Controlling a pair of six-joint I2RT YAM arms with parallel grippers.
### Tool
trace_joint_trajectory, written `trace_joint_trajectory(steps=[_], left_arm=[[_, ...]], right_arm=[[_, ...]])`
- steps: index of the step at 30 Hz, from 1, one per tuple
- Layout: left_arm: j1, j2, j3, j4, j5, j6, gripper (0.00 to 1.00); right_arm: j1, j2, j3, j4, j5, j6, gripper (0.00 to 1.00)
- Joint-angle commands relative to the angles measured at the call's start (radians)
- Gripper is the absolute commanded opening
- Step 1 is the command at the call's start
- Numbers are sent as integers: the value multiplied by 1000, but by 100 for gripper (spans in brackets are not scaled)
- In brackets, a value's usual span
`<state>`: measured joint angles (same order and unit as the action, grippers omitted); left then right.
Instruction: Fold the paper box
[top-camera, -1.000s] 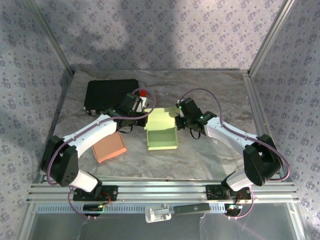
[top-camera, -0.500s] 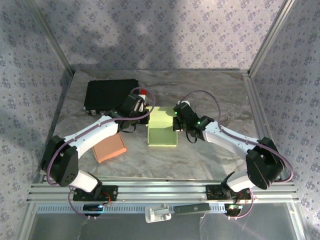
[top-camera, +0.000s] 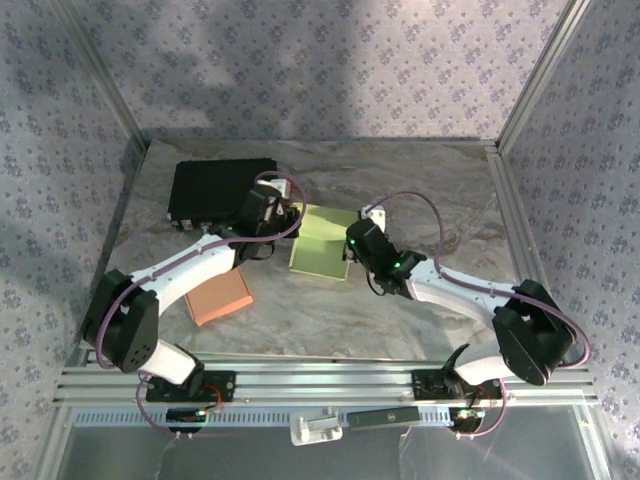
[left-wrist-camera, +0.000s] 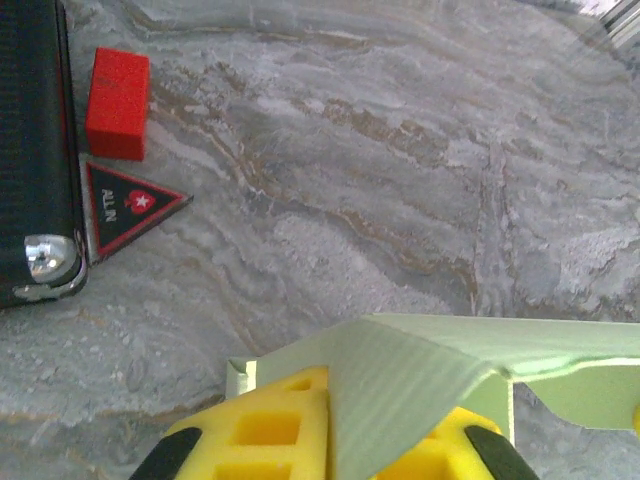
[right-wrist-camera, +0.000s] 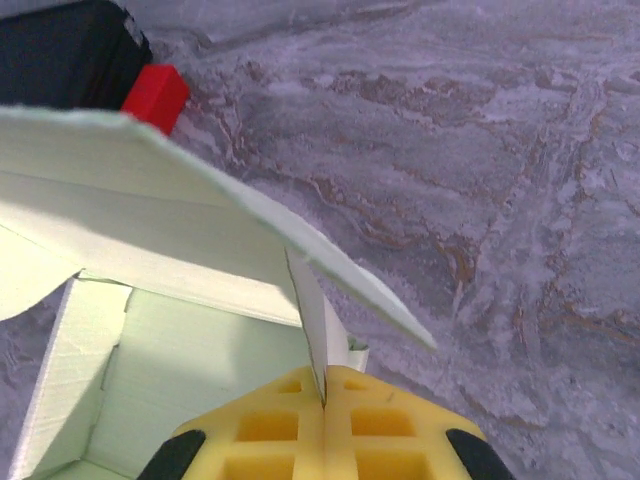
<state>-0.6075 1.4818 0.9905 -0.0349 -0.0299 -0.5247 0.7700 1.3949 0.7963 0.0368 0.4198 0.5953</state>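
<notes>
The left gripper is squeezed shut on the paper box. A pale green flap of the box sits between its yellow fingers. The flap bends over the top of them and goes off to the right. Past the tips of this gripper there is bare grey table. Far ahead of it and to the left lies a small red block. Nearer, on the same left side, is a black case with a shiny corner. A black and red triangle tag sticks out just beside that corner.

The right gripper is squeezed shut on the box too. Its two yellow fingers press together on a thin paper wall that stands on its edge between them. Down to the left of this gripper you can see into the open inside of the box. Just ahead of it, a wide flap is lifted up and slants across from the left toward the fingertips. Past that flap, ahead and to the left, the red block sits right next to the black case.

From above, the box is held up off the table between the two grippers. The left gripper holds its far left corner, and the right gripper holds its right side. An orange box lies back behind the left gripper, close beside its white arm and apart from the green box.
</notes>
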Motion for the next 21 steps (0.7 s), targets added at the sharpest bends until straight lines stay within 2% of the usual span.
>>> trace_joint_trajectory(steps=[1, 4, 6, 15, 21], left_arm=[[19, 9, -20, 129, 25, 15, 7], [22, 0, -70, 203, 39, 20, 7], [25, 1, -100, 238, 51, 21, 7], [25, 1, -210, 374, 87, -13, 7], [2, -26, -255, 393, 74, -33, 8]], right_arm=[[-32, 7, -45, 191, 30, -29, 0], [-36, 23, -126, 392, 5, -89, 0], [-36, 36, -144, 437, -4, -107, 0], [-12, 77, -160, 448, 34, -146, 0], [35, 76, -183, 439, 118, -154, 0]])
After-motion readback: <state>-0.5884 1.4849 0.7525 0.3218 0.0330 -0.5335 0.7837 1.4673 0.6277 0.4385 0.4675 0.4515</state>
